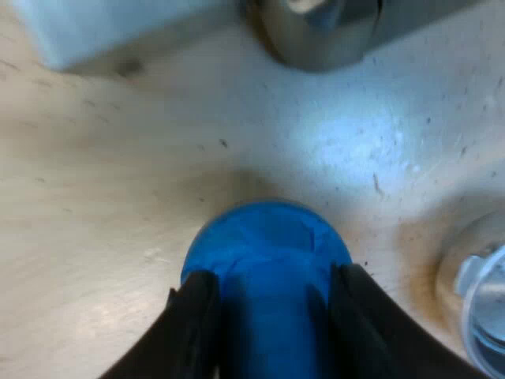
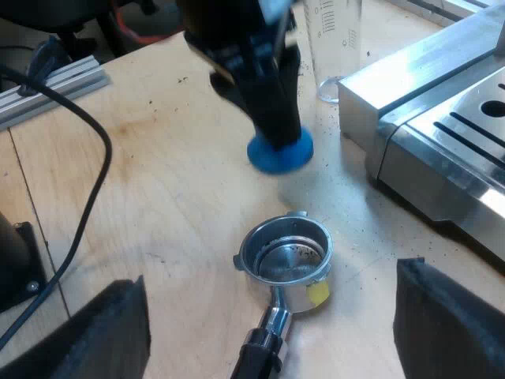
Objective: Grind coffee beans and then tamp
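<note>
The left claw (image 1: 272, 294) is clamped on the blue tamper (image 1: 264, 237), held at the worktop (image 2: 173, 197) near the metal holder (image 2: 286, 257). The right claw (image 2: 272, 316) is spread apart above that holder.

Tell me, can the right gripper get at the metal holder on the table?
Probably yes: the right gripper hangs open over the metal holder, nothing between; the blue tamper stands apart.

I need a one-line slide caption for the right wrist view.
Left gripper at the blue tamper; metal holder lies loose on the table, near the espresso machine.
</note>
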